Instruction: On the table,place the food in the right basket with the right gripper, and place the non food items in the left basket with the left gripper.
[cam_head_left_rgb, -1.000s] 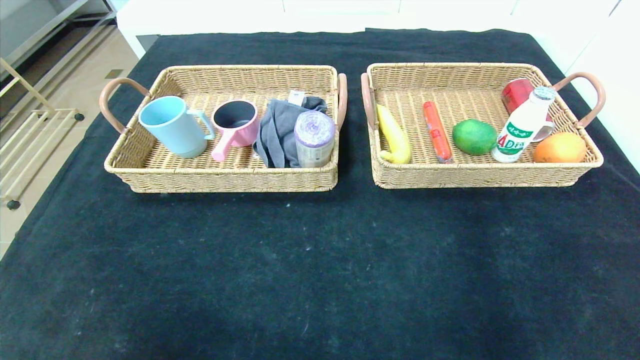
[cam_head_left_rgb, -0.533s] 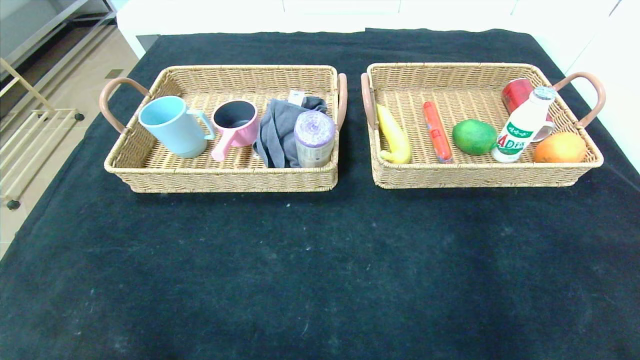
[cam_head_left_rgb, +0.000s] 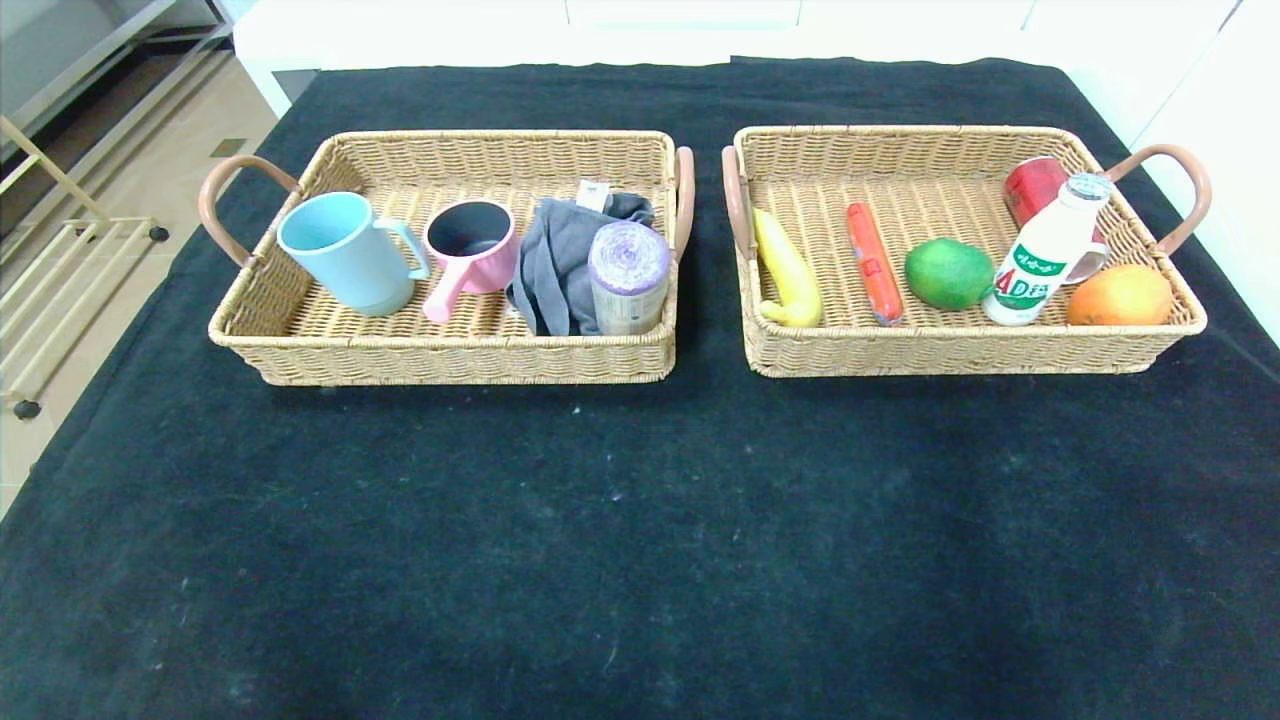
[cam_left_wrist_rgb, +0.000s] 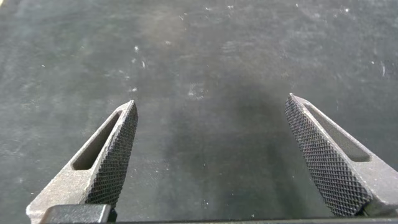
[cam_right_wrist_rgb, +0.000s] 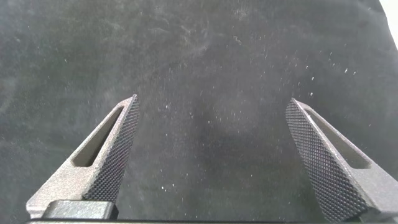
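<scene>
With food sorted into the right basket (cam_head_left_rgb: 960, 345) and non-food into the left basket (cam_head_left_rgb: 440, 355), nothing remains loose on the bench (cam_head_left_rgb: 640, 540), so both the left gripper (cam_left_wrist_rgb: 211, 130) and the right gripper (cam_right_wrist_rgb: 211, 130) hang empty, fingers apart.

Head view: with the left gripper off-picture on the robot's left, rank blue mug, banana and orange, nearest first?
Likely, since the left gripper hangs open over bare cloth, unseen here:
1. blue mug, left basket, left end
2. banana, right basket, left end
3. orange, right basket, right end
</scene>
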